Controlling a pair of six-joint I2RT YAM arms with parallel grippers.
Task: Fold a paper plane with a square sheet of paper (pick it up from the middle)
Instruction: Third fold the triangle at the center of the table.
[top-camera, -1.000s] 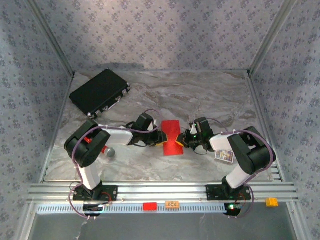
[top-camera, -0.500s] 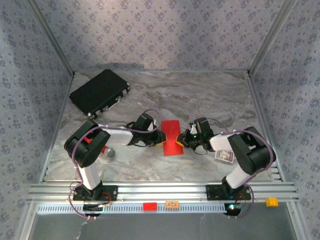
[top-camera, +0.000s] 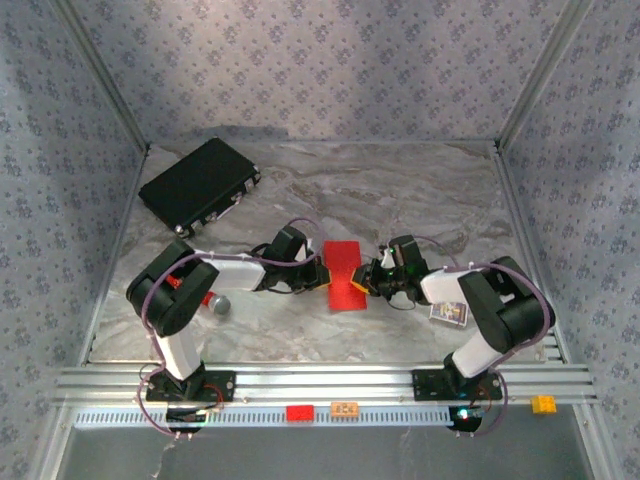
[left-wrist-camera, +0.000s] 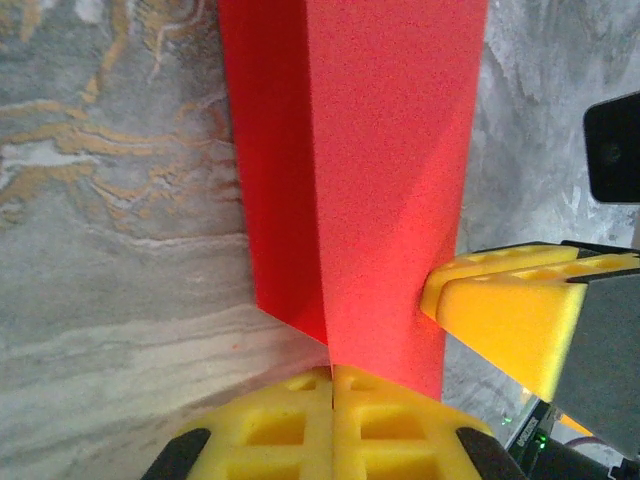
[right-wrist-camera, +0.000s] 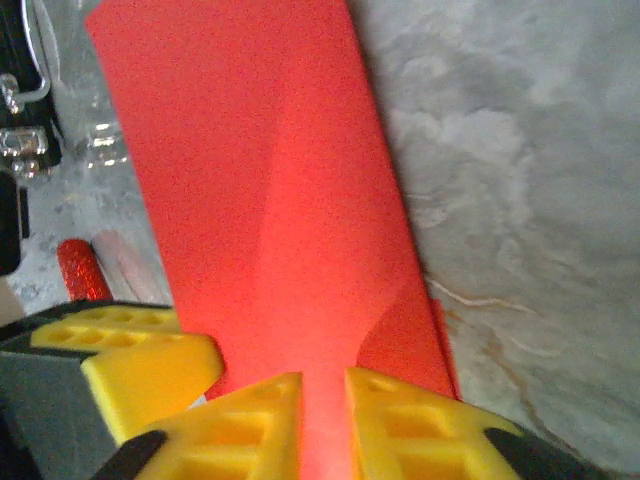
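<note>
From above, the square sheet of paper (top-camera: 343, 272), already folded into a narrow red strip, lies on the marble counter (top-camera: 400, 195). The black case (top-camera: 200, 183) sits well away to its far left. A small printed box (top-camera: 449, 312) lies to its near right, and a grey round object (top-camera: 218, 303) is off to its left. The left fingers (top-camera: 322, 284) meet the strip's left edge and the right fingers (top-camera: 364, 286) its right edge, both at its near half. This view is too coarse to show how they stand.

The wrist cameras settle that. The left wrist view shows the left fingers (left-wrist-camera: 350, 410) pressed flat together, with the paper's (left-wrist-camera: 380, 180) edge nipped at their seam. A lengthwise crease runs away from them, and the flap on one side of it is darker. The right fingers (left-wrist-camera: 500, 310) butt against the opposite edge. In the right wrist view the right fingers (right-wrist-camera: 400, 420) stand a narrow gap apart, with red paper (right-wrist-camera: 270, 180) showing in the gap and a small triangular fold just beside one tip. The left fingers (right-wrist-camera: 140, 365) show at the strip's other side.

Compared with the top view a second ago, the strip keeps the same place and shape. The right arm's elbow (top-camera: 515, 300) has shifted slightly away from it.
</note>
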